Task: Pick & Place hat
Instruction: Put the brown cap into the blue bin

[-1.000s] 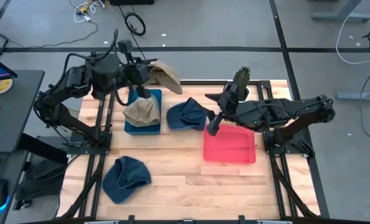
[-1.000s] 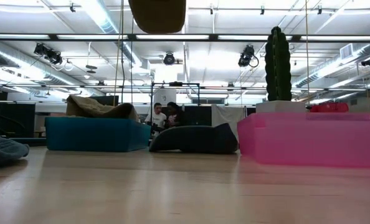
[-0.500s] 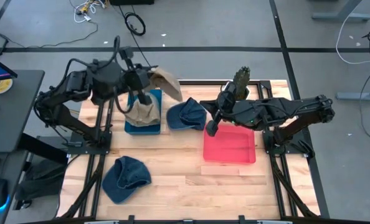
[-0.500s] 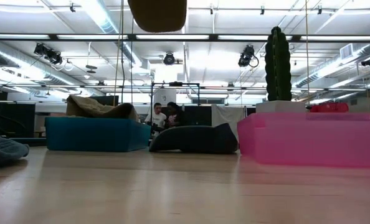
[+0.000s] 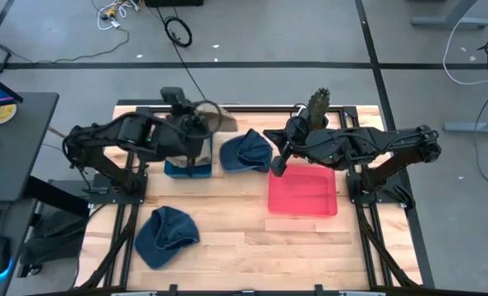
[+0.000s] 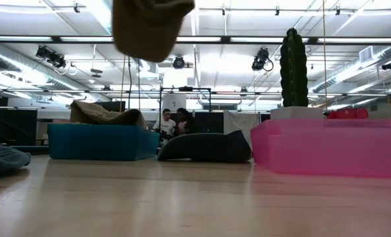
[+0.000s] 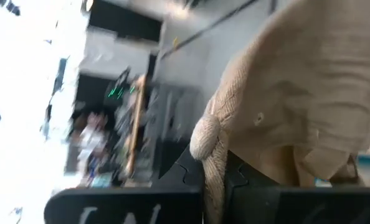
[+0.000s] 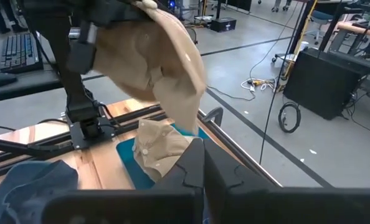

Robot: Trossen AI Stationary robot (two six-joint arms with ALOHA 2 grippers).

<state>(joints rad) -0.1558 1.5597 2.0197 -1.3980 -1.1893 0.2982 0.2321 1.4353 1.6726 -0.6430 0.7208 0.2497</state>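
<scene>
The tan hat [image 8: 154,59] held in the air is woven cloth, matt and slightly coarse, with a stitched seam and a cloth-covered button. A second tan hat [image 8: 157,149] of the same rumpled fabric lies in the blue bin [image 6: 100,143], whose walls look like smooth matt plastic. The pink bin [image 5: 302,194] is translucent plastic with a faint sheen. Two blue hats, one near the middle [image 5: 246,152] and one by the front left corner [image 5: 166,233], are soft faded denim-like cloth. The tabletop [image 5: 244,238] is pale planked wood with a smooth satin finish. The arms look matt black.
</scene>
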